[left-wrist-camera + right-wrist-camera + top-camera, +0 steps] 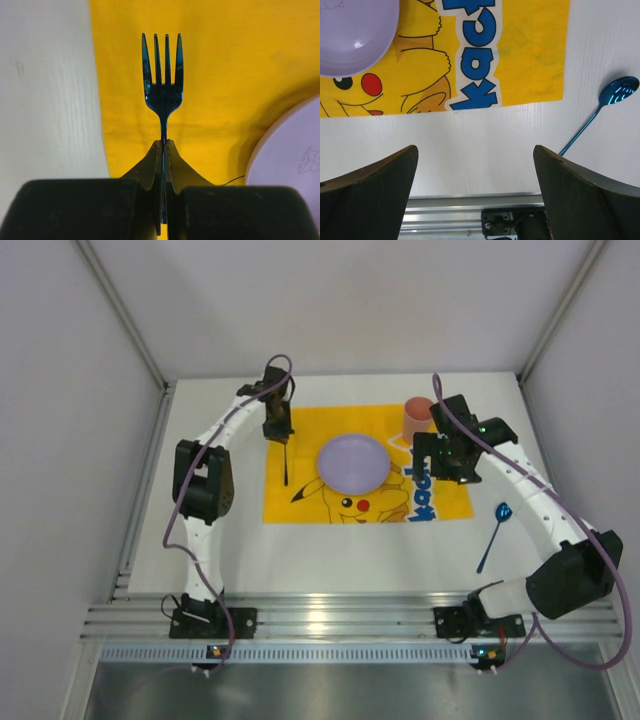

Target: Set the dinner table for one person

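Observation:
The white dinner table [340, 555] carries a yellow Pikachu mat [300, 502] with a lilac plate [352, 462] on it and a pink cup [418, 415] at its far right corner. My left gripper [280, 430] is shut on the handle of a blue fork [286, 465] and holds it over the mat's left part, left of the plate. In the left wrist view the gripper [164, 145] pinches the fork [162, 75], tines pointing away. My right gripper [432, 458] hangs open and empty over the mat's right edge, near the cup. A blue spoon [495, 530] lies on the table right of the mat.
In the right wrist view the open gripper [475, 150] looks down on bare table, with the spoon [615, 95] at right, the plate [355, 30] at top left and the aluminium rail [470, 210] at the near edge. White walls enclose the table.

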Controlling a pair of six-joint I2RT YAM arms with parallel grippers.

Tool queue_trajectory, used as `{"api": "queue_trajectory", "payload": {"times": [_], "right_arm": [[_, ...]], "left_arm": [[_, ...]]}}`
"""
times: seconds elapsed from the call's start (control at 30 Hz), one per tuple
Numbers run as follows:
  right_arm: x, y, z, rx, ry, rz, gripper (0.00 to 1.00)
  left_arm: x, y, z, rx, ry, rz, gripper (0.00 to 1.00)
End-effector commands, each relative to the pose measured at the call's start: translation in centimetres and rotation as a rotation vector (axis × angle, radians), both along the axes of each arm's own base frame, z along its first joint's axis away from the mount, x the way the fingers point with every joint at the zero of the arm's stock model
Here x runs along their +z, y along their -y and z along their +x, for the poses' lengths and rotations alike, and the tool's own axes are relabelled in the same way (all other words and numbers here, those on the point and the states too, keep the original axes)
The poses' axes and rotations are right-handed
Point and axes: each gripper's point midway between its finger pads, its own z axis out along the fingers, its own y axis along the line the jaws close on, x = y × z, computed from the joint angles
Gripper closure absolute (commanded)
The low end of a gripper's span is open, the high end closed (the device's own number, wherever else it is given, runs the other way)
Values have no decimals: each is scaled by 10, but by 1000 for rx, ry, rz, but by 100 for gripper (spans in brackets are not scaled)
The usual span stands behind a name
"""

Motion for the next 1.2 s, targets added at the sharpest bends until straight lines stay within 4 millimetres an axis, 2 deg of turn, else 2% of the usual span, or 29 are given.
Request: {"api": "queue_trajectory", "payload": {"times": [0.0, 0.17, 0.2, 0.27, 0.3, 0.4, 0.43, 0.53, 0.57, 0.6, 0.63, 0.67, 0.7, 0.73, 0.77, 0.8, 0.83, 0.87, 0.93, 0.97, 1.0, 1.03, 1.07, 1.1, 1.17], "right_arm": [[6, 6, -4, -40, 23, -2, 1], [6, 8, -4, -50, 22, -10, 1], [4, 8, -4, -50, 13, -14, 1], [4, 9, -3, -50, 12, -16, 1], [4, 8, -2, -51, 13, -17, 1], [3, 8, -1, -50, 8, -18, 1], [3, 7, 0, -50, 6, -19, 1], [6, 6, 2, -45, 17, -13, 0], [10, 6, 4, -49, 32, -11, 0], [17, 6, 5, -45, 56, -7, 0], [23, 7, 7, -50, 79, -4, 0], [35, 6, 12, -52, 126, 8, 0], [50, 7, 13, -55, 183, 23, 0], [61, 9, 13, -61, 228, 33, 0], [72, 11, 17, -76, 288, 42, 0], [87, 15, 12, -98, 353, 67, 0], [93, 17, 10, -108, 386, 75, 0], [99, 20, 6, -120, 438, 95, 0], [98, 24, 2, -145, 469, 115, 0], [87, 28, -3, -172, 448, 117, 0], [87, 34, -8, -215, 446, 150, 0], [82, 36, -11, -227, 423, 167, 0], [69, 42, -18, -250, 369, 167, 0], [65, 48, -22, -279, 351, 162, 0], [52, 62, -30, -319, 315, 134, 0]], "left_arm": [[8, 11, 8, -56, 17, 26, 100], [-12, 15, 10, -48, -13, 23, 100], [-13, 14, 10, -43, -15, 22, 93], [-12, 17, 11, -33, -15, 7, 71], [-9, 19, 13, -34, -8, -1, 50], [7, 20, 16, -19, 21, -3, 34], [18, 20, 18, -18, 39, -3, 22], [56, 21, 25, -8, 117, -6, 17], [66, 20, 25, 0, 135, -9, 12], [89, 22, 25, 1, 179, -25, 12], [99, 22, 23, 1, 199, -30, 12], [110, 23, 22, 7, 222, -40, 12], [134, 23, 16, 8, 271, -53, 12], [144, 24, 11, 17, 302, -43, 13], [168, 28, 16, 9, 394, -77, 14], [150, 28, 4, -12, 375, -76, 14], [191, 25, -6, -8, 495, -124, 14], [169, 26, -7, 0, 540, -162, 1], [183, 23, -16, 17, 674, -269, 1], [204, 8, -27, 111, 742, -376, 1], [188, 7, -35, 112, 754, -451, 2], [183, -8, -37, 135, 726, -501, 2], [168, -3, -42, 145, 632, -572, 1], [153, -6, -51, 160, 516, -559, 2], [128, -7, -55, 118, 395, -507, 2]]}}
